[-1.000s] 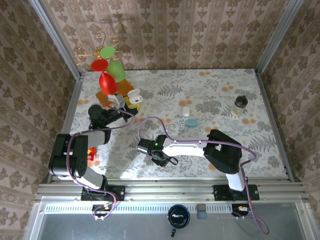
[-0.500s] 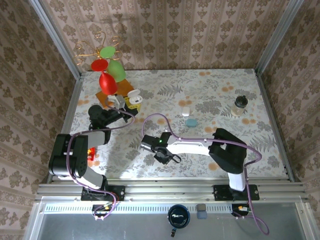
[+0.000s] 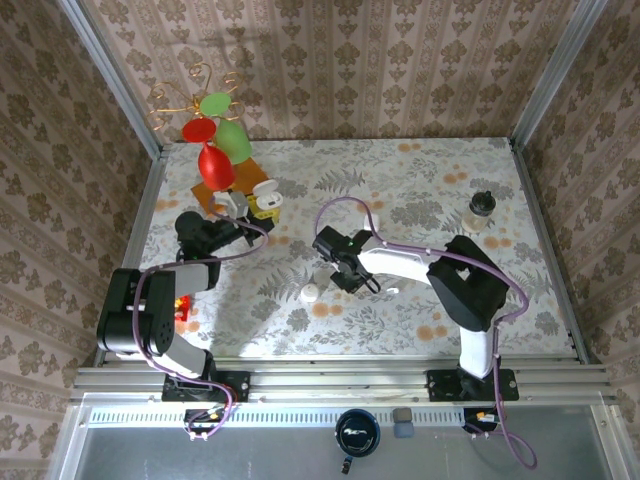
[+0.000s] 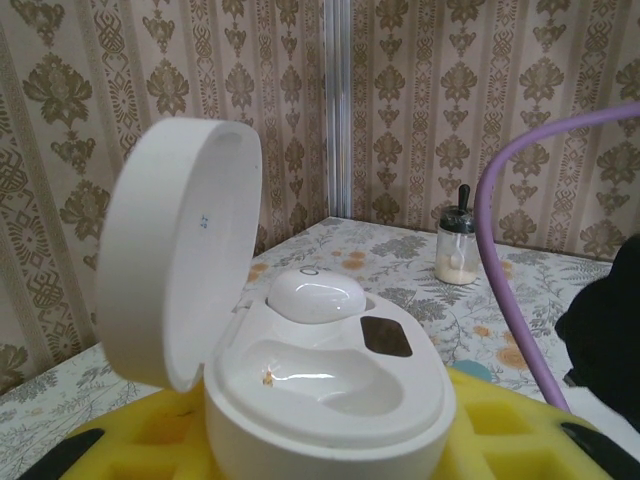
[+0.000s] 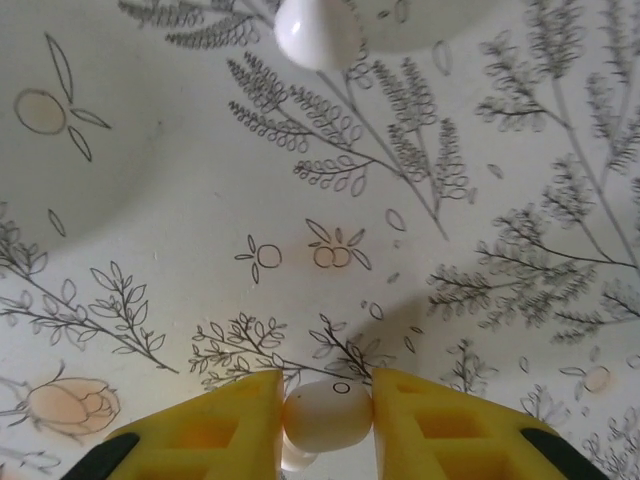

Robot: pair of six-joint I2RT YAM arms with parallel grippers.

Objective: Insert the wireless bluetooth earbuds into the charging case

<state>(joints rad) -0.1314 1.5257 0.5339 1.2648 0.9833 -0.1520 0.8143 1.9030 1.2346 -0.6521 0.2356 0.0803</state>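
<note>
The white charging case point(image 4: 330, 400) is held between my left gripper's point(image 4: 330, 450) yellow fingers point(image 4: 500, 425), lid point(image 4: 175, 250) swung open. One white earbud point(image 4: 315, 295) sits in its far slot, and the near slot point(image 4: 320, 375) is bare. From above, the case point(image 3: 265, 190) is at the back left in the left gripper point(image 3: 245, 205). My right gripper point(image 5: 328, 420) is shut on a white earbud point(image 5: 330, 410) just above the table. Another white earbud point(image 5: 317, 30) lies on the cloth ahead of it. In the top view this loose earbud point(image 3: 310, 293) is left of the right gripper point(image 3: 352, 280).
Red and green goblets on an orange base stand behind the case. A small black-capped jar point(image 3: 481, 210) is at the far right, with the same jar point(image 4: 458, 250) in the left wrist view. A purple cable point(image 4: 500, 250) arcs across. Patterned walls enclose the table.
The right arm has swung from the table's near-left middle back and to the right with an earbud pinched. A loose earbud now shows on the cloth. The left arm has not moved.
</note>
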